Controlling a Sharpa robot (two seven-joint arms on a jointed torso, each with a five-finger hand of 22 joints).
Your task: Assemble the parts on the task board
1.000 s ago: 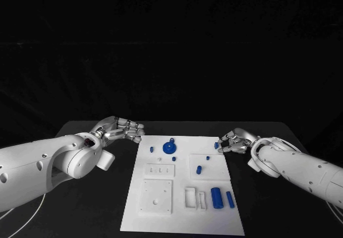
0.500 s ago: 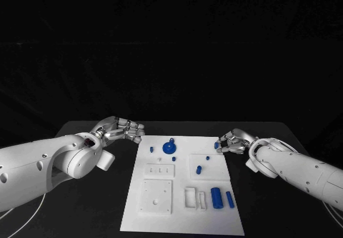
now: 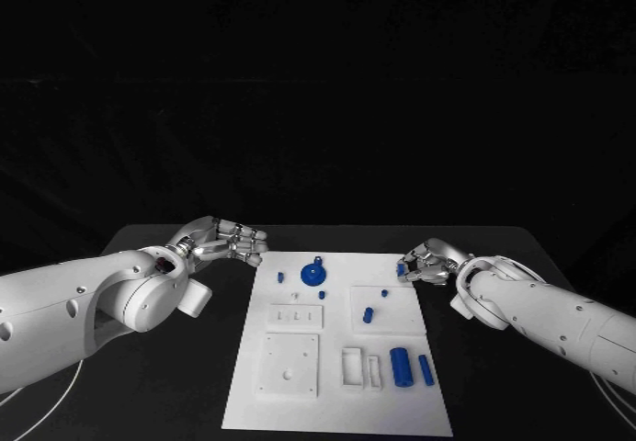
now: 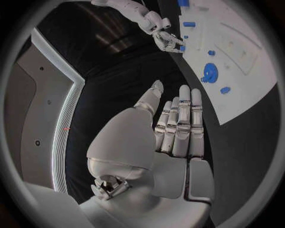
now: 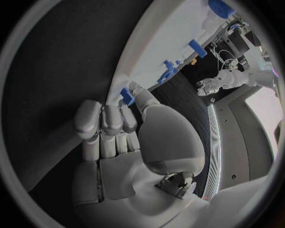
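My hands look like shiny silver metal, and my arms are smooth white plastic. The task board is plain, dull white. The little blue parts look like smooth plastic. The table is dull black.

Dim, dark surroundings; brightly lit white task board; fisheye-bent wrist views.

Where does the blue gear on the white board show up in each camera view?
Head view: blue gear near the task board's far edge, left of centre.
Left wrist view: gear beyond the left robot hand's fingertips.
Right wrist view: gear, above the right robot hand's thumb.
Shared landmark: the board's white surface.
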